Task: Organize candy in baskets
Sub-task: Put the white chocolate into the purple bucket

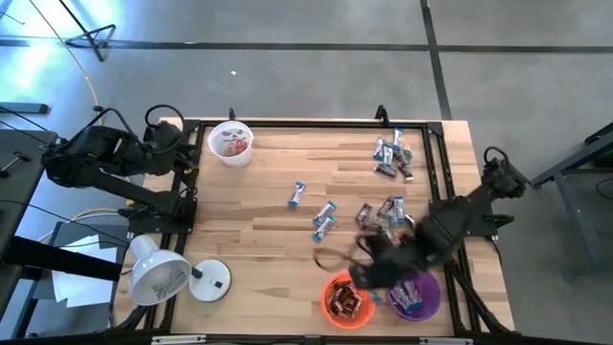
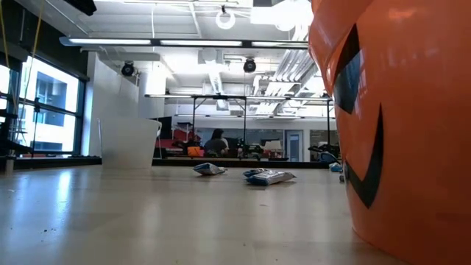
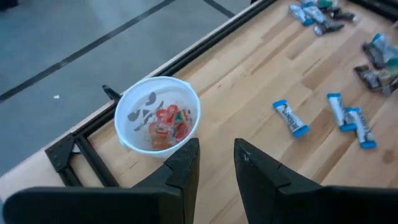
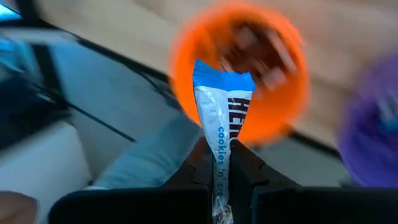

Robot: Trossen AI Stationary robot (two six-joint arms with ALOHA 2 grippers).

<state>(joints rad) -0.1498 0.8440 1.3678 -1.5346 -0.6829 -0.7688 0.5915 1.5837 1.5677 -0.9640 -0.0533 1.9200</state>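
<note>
**Right claw pinching a blue-and-white candy bar over the orange basket**

My right gripper [image 4: 222,180] has its two fingers pressed tight on a blue-and-white candy bar [image 4: 221,109], which stands up between them with its blue end pointing away from the wrist. From that wrist camera the orange basket [image 4: 292,93] sits directly behind the bar, dark brown wrappers inside it, and the purple basket [image 4: 373,118] shows off to one side. From above, the right arm [image 1: 460,218] reaches in from the table's right edge, bent low toward the near edge, its gripper over the gap beside the orange basket [image 1: 346,299] and purple basket [image 1: 416,295], which sit just beside each other.

My left gripper [image 3: 214,165] waits at the far left corner, fingers partly spread and holding nothing, aimed at the white basket [image 3: 157,118] with reddish candy in it. Loose candy [image 1: 393,156] lies scattered on the wooden table [image 1: 268,211], more toward the right. A white lamp [image 1: 161,273] stands at the near left.
</note>
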